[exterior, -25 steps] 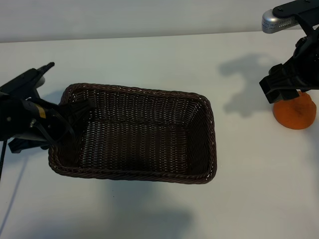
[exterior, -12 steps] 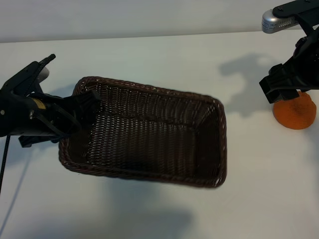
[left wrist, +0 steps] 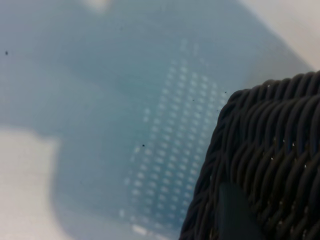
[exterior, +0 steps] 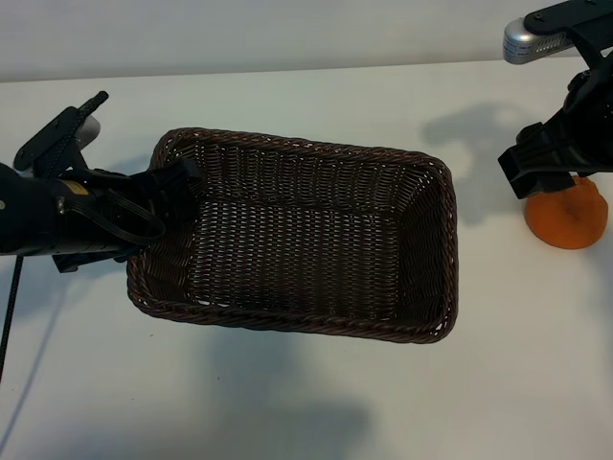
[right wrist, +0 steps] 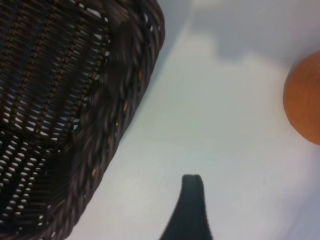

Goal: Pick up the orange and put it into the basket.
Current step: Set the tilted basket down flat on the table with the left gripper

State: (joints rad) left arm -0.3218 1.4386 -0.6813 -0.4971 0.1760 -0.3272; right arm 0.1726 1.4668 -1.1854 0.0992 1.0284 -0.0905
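The dark woven basket (exterior: 305, 325) is held just above the middle of the white table. My left gripper (exterior: 178, 188) is shut on its left rim, and one finger (left wrist: 234, 216) lies against the wicker wall (left wrist: 272, 135). The orange (exterior: 567, 220) sits on the table at the far right, apart from the basket. My right gripper (exterior: 546, 169) hangs just above and left of it, hiding its upper part. That gripper is open and holds nothing. In the right wrist view only one fingertip (right wrist: 192, 186) shows over bare table, between the orange (right wrist: 305, 100) and the basket's corner (right wrist: 117, 95).
White tabletop (exterior: 316, 412) surrounds the basket, with a strip of bare table between the basket's right rim and the orange. The table's far edge meets a pale wall (exterior: 287, 34) at the back. A silver camera housing (exterior: 529, 40) sits on the right arm.
The left gripper has moved the basket to the right, toward the orange, turning it slightly. The right arm and the orange have not moved.
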